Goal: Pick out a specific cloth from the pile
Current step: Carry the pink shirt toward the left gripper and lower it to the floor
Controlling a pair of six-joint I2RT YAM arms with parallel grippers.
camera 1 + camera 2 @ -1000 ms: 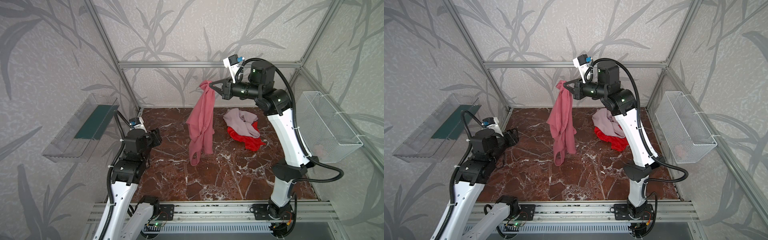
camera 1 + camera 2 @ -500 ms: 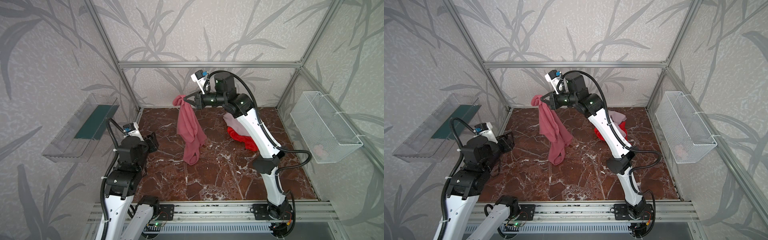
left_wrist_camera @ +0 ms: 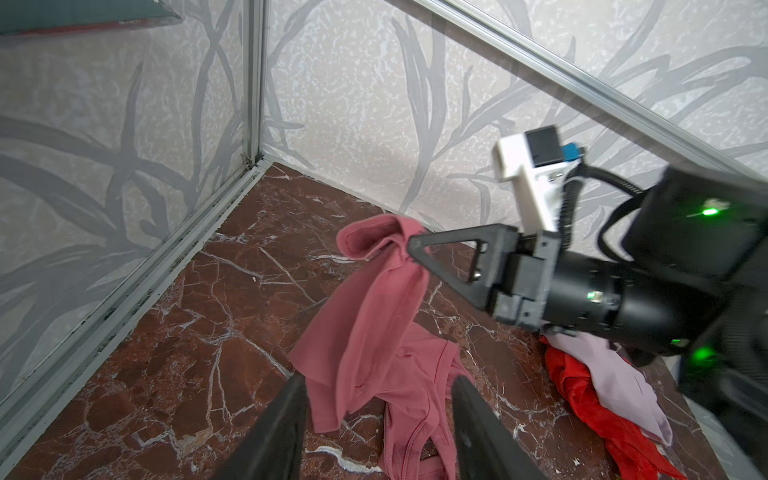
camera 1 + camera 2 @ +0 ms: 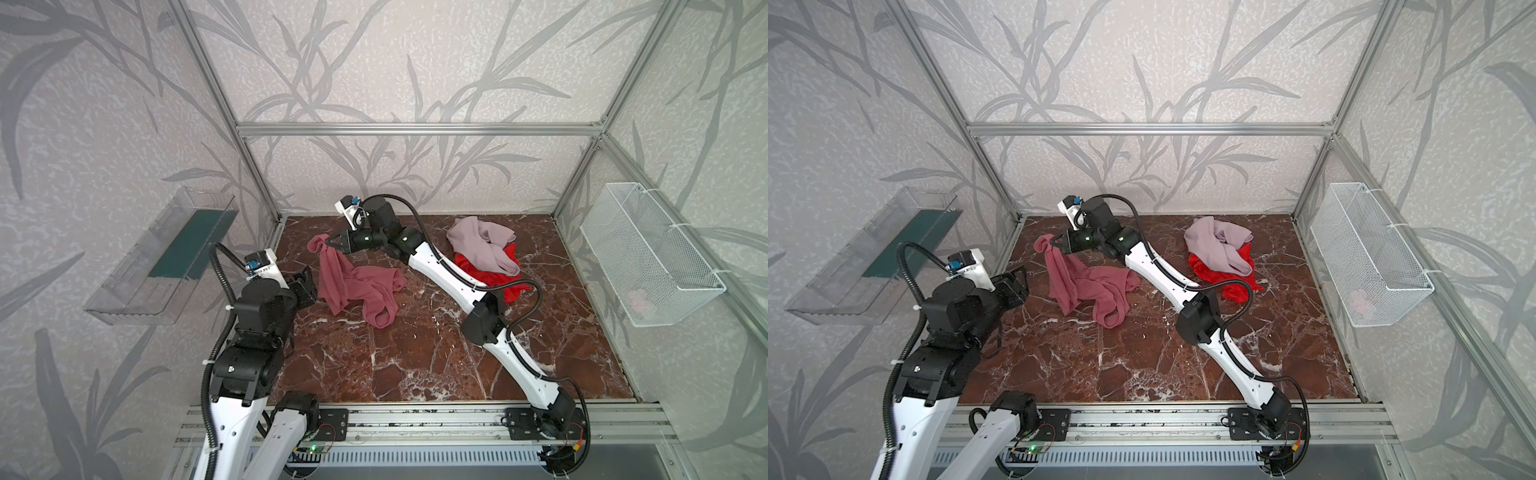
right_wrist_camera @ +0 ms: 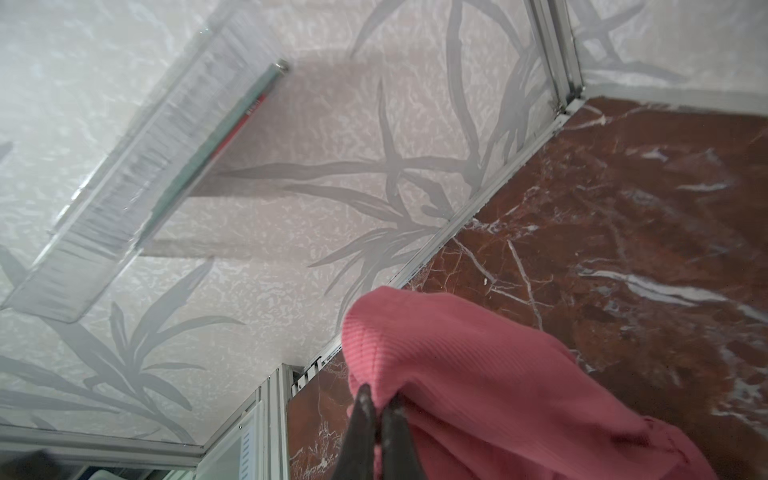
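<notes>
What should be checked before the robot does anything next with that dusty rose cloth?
1. Grip: right gripper shut on the dusty rose ribbed fabric cloth: ok.
2. Separated from the pale lilac-pink cloth and bright red cloth: ok.
3. Lifted clear of the red-brown marble tabletop: not ok, most of it lies there.
4. Helper: left gripper open and empty: ok.
5. Left gripper touching the fabric: no.
</notes>
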